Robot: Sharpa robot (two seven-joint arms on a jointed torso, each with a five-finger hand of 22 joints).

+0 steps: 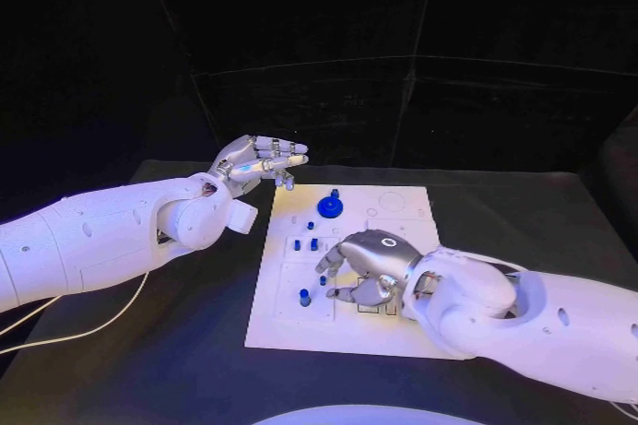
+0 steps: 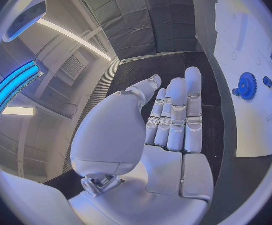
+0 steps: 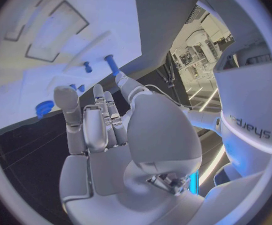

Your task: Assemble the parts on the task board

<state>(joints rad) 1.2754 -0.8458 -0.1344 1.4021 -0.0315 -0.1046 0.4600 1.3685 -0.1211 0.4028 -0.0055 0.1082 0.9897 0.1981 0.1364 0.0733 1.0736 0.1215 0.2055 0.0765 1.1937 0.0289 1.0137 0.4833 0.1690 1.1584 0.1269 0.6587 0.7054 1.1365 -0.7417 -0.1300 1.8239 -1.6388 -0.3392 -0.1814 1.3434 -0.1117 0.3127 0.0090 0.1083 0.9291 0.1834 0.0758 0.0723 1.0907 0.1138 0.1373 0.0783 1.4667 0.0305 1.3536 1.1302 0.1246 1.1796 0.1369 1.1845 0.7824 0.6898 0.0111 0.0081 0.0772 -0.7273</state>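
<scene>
The white task board (image 1: 333, 328) lies in the middle of the black table. A blue gear (image 1: 330, 205) stands near its far edge, and small blue pegs (image 1: 307, 244) stand along its left side, with one more (image 1: 304, 299) nearer me. My right hand (image 1: 366, 266) hovers over the board's middle with its fingers pointing down at the surface and nothing in them. In the right wrist view, the right hand (image 3: 110, 130) has an empty palm, and a blue peg (image 3: 110, 63) stands beyond its thumb. My left hand (image 1: 259, 159) is raised off the board's far left corner, its fingers (image 2: 173, 115) straight and empty.
Black table surface (image 1: 159, 351) surrounds the board on every side. A white cable (image 1: 93, 325) trails across the table under my left arm. Dark curtains close off the back. The left wrist view shows the gear (image 2: 245, 86) on the board (image 2: 251, 40), to the side of the left hand.
</scene>
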